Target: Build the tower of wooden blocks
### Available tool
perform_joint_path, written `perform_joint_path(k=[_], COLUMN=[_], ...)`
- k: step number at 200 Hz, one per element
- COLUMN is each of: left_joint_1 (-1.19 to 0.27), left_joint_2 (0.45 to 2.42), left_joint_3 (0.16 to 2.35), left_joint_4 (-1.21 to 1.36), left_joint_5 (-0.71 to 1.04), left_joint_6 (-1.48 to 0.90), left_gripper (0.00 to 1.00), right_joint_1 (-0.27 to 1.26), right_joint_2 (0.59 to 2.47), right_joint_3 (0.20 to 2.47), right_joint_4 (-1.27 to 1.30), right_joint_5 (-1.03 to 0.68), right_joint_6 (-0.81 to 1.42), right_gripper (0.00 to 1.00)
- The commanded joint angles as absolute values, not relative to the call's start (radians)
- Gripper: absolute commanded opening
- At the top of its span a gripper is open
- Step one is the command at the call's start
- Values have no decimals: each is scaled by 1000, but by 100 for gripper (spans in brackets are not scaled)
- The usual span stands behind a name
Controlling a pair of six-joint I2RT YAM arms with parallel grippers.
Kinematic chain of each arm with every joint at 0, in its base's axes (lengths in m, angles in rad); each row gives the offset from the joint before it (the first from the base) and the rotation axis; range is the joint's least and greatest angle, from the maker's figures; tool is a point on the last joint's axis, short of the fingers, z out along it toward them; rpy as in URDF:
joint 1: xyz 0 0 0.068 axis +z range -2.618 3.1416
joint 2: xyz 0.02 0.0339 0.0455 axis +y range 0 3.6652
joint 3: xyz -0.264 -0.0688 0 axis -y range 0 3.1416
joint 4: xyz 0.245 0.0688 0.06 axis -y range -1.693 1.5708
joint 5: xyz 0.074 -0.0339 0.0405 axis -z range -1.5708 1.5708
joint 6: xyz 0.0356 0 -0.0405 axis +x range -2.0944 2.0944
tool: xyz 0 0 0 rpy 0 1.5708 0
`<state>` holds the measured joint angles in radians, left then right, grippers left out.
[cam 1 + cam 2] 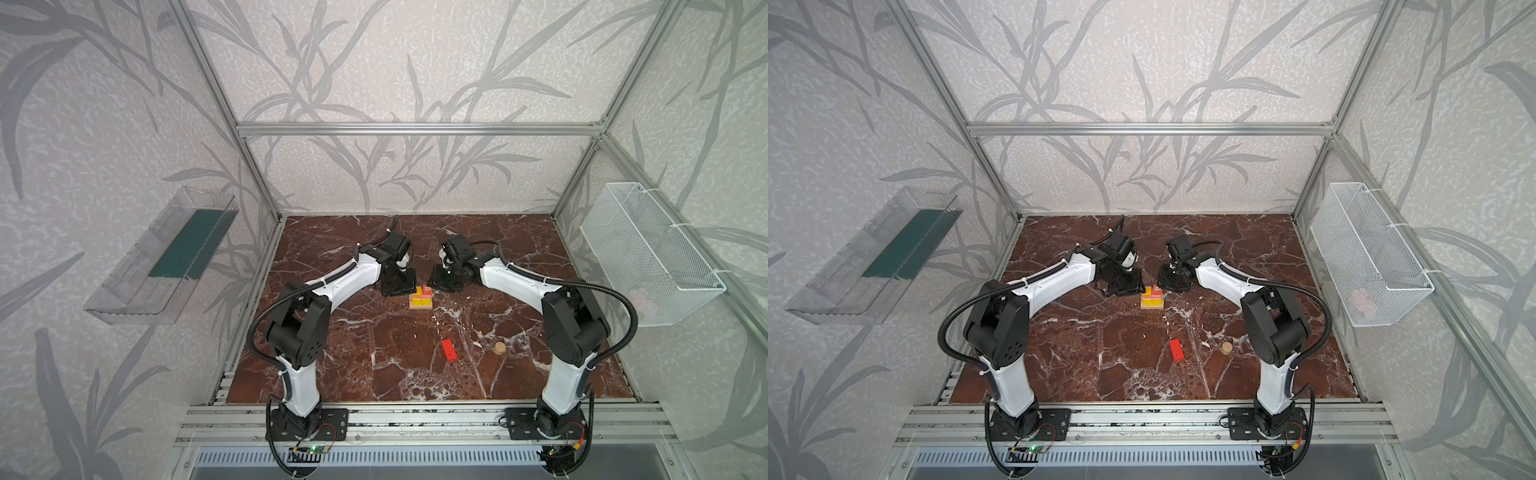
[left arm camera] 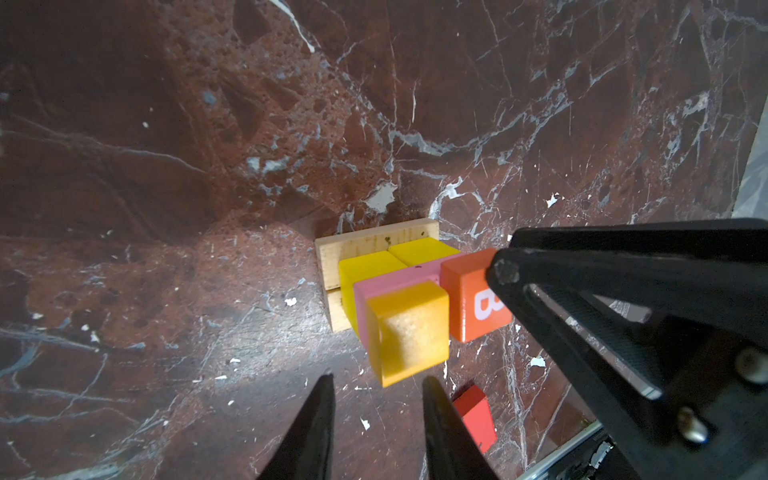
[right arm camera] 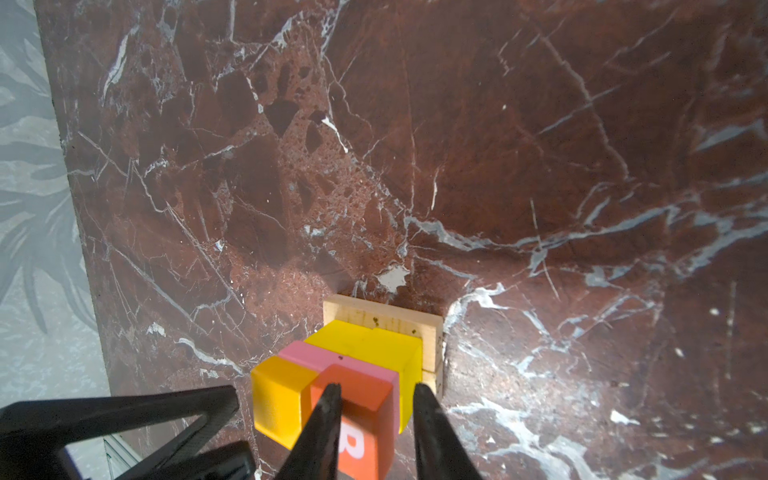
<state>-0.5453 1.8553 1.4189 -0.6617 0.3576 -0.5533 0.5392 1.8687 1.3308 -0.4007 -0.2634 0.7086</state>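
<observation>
Black left claw [image 2: 378, 380], right claw [image 3: 376, 388] beside tower [image 1: 421, 300]

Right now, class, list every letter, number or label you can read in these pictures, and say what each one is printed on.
"B": a white letter on the side of the orange-red cube, partly hidden in both wrist views.
No other text can be read: the rest of the tower, the red brick and the cylinder show no writing.
</observation>
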Motion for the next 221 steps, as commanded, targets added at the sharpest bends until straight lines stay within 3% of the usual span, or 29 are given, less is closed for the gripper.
perform_joint_path(k=[1,221], left_joint_1=[-550,-552], left_joint_2=[1873,1833], left_joint_3=[1443,1455], left_joint_4=[-674,-702], left_joint_5=[364,338], left_joint_6=[-559,-543], left_gripper=[34,34], right_joint_1=[540,544], right_joint_2=[1845,1741], right_joint_3=[1314,1281], right_joint_4=[-393,-422], right_joint_5=[-273,-219], right_joint_6=[715,702], right_gripper=[30,29])
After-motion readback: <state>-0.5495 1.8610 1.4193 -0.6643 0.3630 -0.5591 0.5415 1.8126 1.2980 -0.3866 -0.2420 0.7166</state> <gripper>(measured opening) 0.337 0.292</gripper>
